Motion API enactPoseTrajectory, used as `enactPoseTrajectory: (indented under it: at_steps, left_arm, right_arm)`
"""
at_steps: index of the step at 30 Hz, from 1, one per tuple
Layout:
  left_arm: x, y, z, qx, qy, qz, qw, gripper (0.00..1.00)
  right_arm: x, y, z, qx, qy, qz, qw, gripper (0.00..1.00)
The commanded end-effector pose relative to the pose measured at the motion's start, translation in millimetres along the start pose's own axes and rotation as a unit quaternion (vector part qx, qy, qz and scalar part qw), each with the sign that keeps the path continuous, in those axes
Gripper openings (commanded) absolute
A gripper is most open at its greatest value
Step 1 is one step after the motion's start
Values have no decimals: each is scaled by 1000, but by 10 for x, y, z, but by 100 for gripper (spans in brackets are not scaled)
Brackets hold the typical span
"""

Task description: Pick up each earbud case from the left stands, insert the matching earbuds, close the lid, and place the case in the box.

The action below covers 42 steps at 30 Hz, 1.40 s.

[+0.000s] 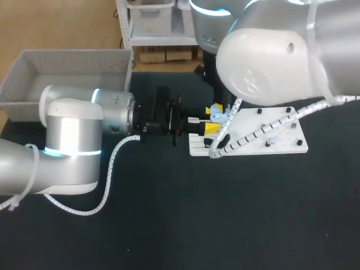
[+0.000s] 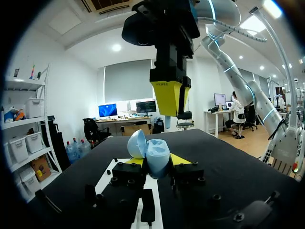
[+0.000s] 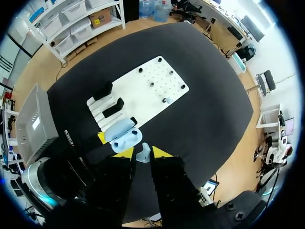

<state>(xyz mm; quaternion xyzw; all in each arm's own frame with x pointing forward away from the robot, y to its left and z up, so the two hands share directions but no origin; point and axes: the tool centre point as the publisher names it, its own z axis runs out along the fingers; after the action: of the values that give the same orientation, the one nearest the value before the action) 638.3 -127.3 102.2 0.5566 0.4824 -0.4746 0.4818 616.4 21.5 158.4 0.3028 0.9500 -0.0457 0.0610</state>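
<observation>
One pale blue case [image 2: 155, 152], lid open, sits clamped between the left gripper [image 2: 157, 160]'s two yellow tips at the left end of one white board [image 1: 250, 118]. Directly above it, the right gripper [image 3: 142, 152] pinches one earbud [image 3: 143, 154]. Two black stands [image 3: 114, 107] show on the board. One grey box [image 1: 73, 70] sits at the table [image 1: 197, 225]'s far left edge, and broad dark tabletop runs nearer.

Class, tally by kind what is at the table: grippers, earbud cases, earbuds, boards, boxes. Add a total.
Grippers: 2, left gripper and right gripper
Earbud cases: 1, the open earbud case
Earbuds: 2, the held earbud and, it seems, the board earbud
Boards: 1, the white board
Boxes: 1, the grey box
Total: 7
</observation>
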Motion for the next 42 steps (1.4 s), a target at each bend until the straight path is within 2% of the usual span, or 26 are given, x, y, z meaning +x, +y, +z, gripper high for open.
enactPoseTrajectory:
  at_steps: [1,17,42]
  left_arm:
    - [13,-6,6,-2,-2,1,1000,0]
    - [13,-6,6,-2,-2,1,1000,0]
    - [13,-6,6,-2,-2,1,1000,0]
  right_arm:
    - [-14,41,4,3,3,2,1000,0]
    - [-19,141,80,3,5,1,1000,0]
    - [-84,172,189,13,6,13,1000,0]
